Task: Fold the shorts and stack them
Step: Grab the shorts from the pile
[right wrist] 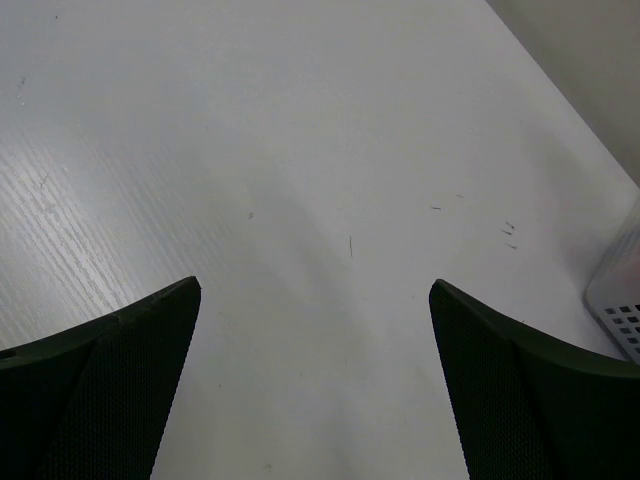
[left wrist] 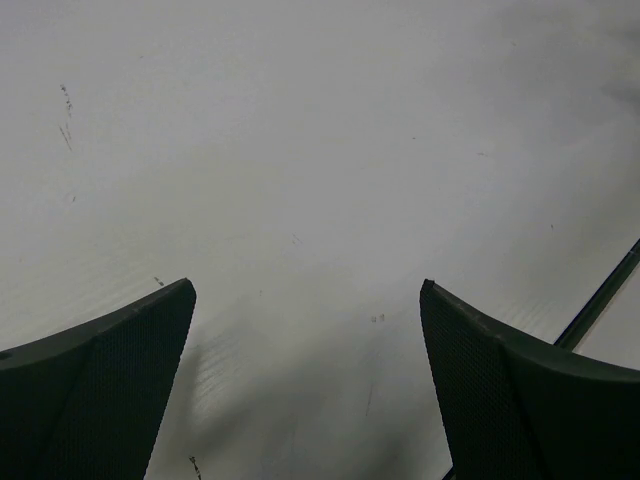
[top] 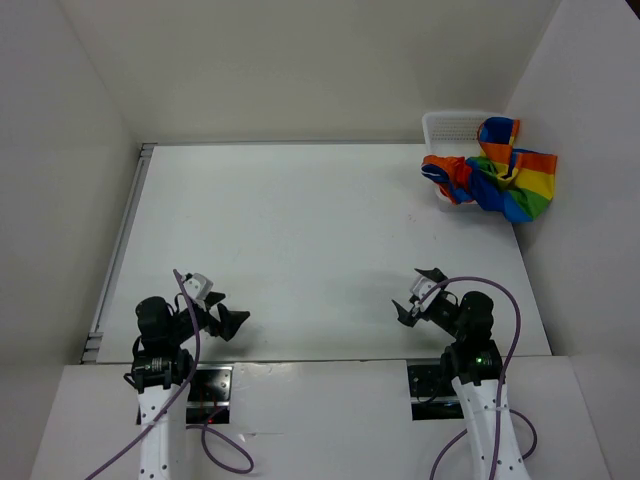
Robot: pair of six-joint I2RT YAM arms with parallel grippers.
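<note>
The rainbow-striped shorts (top: pixel 505 180) lie crumpled in and over the white mesh basket (top: pixel 447 126) at the table's far right corner, spilling over its right side. My left gripper (top: pixel 226 318) is open and empty near the front left of the table; in the left wrist view (left wrist: pixel 308 300) only bare table shows between its fingers. My right gripper (top: pixel 418 293) is open and empty near the front right, well short of the shorts; its wrist view (right wrist: pixel 315 295) shows bare table.
The white table (top: pixel 300 240) is walled on the left, back and right. A metal rail (top: pixel 118 250) runs along its left edge. A corner of the basket (right wrist: pixel 622 300) shows at the right edge of the right wrist view.
</note>
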